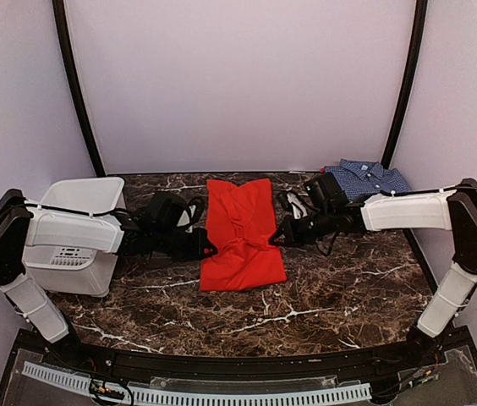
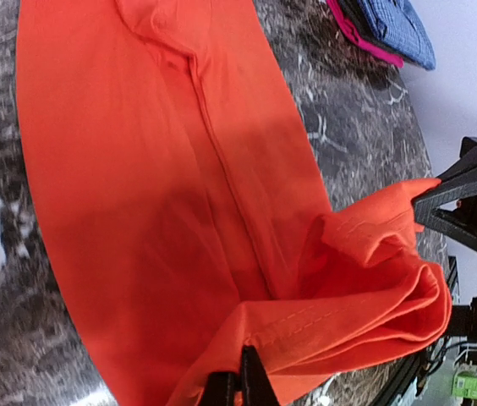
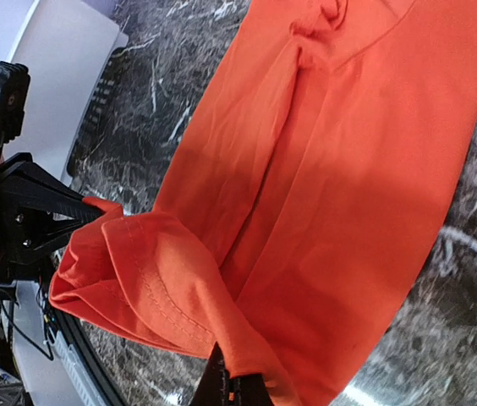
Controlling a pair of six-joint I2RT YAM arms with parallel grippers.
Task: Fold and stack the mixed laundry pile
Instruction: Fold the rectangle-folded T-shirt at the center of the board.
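A bright orange-red shirt [image 1: 240,228] lies lengthwise in the middle of the marble table [image 1: 348,288]. My left gripper [image 1: 211,250] is shut on its left side; its fingertips [image 2: 243,382] pinch a stitched hem. My right gripper [image 1: 276,239] is shut on the right side, and its fingers [image 3: 232,387] clamp the same hem. Between the two grips the cloth [image 2: 391,288] is lifted in loose folds above the flat part of the shirt [image 3: 365,161]. The blue-and-white checked shirt [image 1: 370,179] lies folded at the back right.
A white slotted plastic basket [image 1: 78,224] stands at the left edge, close behind my left arm. A strip of pink cloth [image 2: 350,25] shows under the checked shirt [image 2: 395,30]. Curved black frame bars rise at the back corners.
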